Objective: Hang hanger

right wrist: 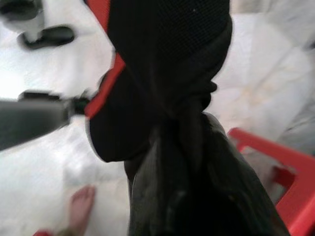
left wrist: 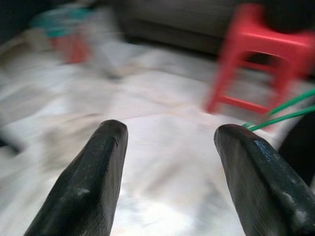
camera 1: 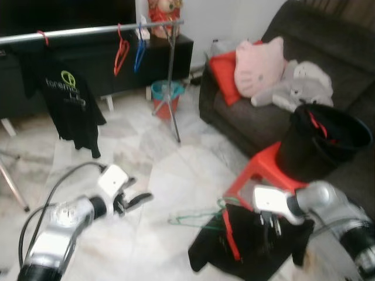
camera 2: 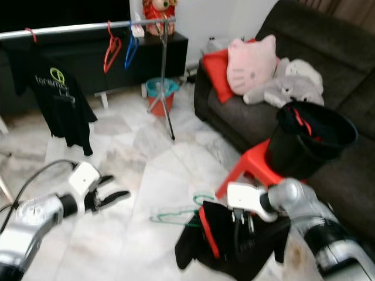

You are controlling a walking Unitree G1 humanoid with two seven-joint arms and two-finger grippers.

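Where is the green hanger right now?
In the left eye view, the green hanger is up in the air, well above the floor, poking out of the black garment held by the right hand, just left of the red stool.

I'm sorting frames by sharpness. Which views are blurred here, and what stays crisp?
Left wrist view: the two black fingers are sharp, while the red plastic stool and marble floor behind smear. Right wrist view: the black-and-red garment is soft and dark. Eye views: mildly soft, the grey metal clothes rail readable.
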